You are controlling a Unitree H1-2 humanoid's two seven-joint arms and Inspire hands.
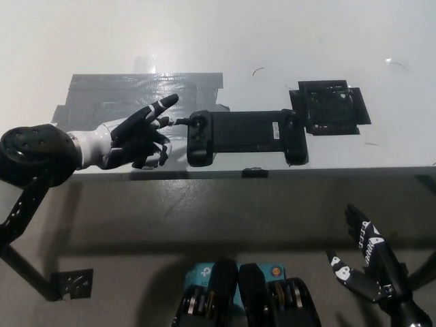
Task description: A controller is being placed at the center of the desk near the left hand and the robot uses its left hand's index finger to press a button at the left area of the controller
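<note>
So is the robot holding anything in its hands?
No, nothing is held. The left hand is mostly curled beside the controller, one fingertip at its left end. The right hand rests open, low and away from the desk.
</note>
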